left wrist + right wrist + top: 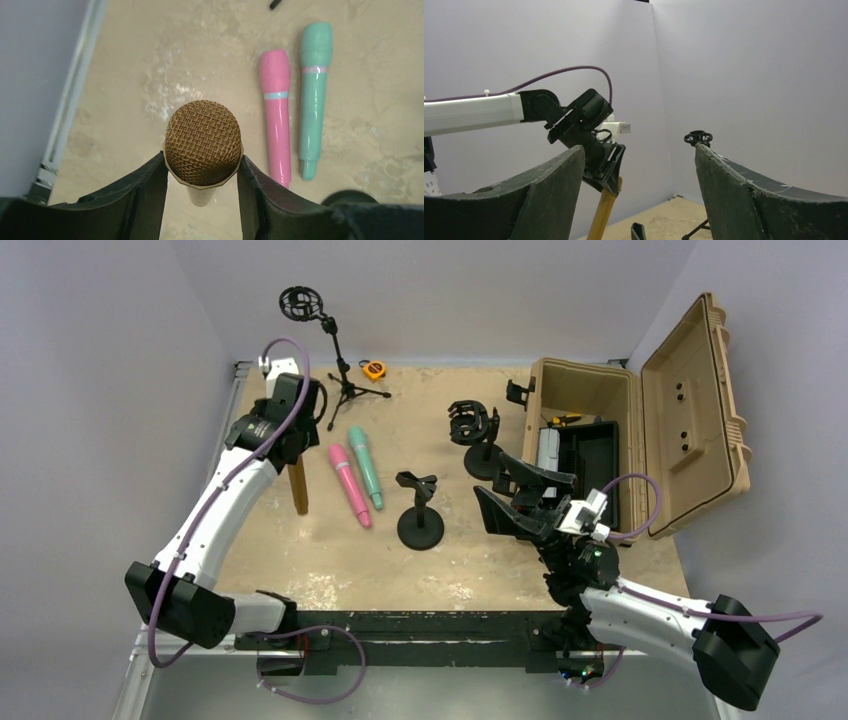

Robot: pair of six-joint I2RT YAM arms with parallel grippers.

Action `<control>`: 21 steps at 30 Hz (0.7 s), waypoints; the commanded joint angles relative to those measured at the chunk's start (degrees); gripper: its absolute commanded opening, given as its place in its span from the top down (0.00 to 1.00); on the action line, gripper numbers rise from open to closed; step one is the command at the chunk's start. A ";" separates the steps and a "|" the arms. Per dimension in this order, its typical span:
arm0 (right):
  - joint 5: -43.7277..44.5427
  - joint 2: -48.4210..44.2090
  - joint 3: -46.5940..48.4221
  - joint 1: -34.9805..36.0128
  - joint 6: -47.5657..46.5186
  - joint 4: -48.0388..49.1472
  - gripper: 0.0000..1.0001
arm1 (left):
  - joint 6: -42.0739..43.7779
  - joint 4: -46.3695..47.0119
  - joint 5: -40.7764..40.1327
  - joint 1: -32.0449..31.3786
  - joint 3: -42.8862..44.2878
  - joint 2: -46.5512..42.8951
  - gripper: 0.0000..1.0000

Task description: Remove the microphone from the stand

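Left jaws are clamping the microphone (202, 137) head-up at the counter's (300, 570) 9 o'clock, well apart from the stand (420, 518). Right jaws are standing wide apart, gripping nothing, at 4 o'clock.

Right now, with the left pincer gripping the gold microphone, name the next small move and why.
Probably lower the gold microphone onto bare table beside the pink microphone, then open: the left pincer holds it upright, clear of any stand, and the round-base stand sits empty.
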 commanded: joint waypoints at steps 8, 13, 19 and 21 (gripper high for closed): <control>-1.69 2.75 3.26 0.01 0.58 1.86 0.22 | -10.54 -5.82 28.21 11.86 -5.32 1.10 1.00; -1.17 1.61 3.07 0.01 0.48 1.27 0.22 | -12.52 -1.20 31.72 13.67 -7.06 7.28 1.00; -0.66 0.56 2.71 0.01 0.37 0.96 0.22 | -16.20 3.54 37.54 17.07 -6.93 15.17 1.00; -0.62 0.63 2.71 0.00 0.31 0.89 0.22 | -17.20 3.74 38.57 17.56 -5.96 18.20 1.00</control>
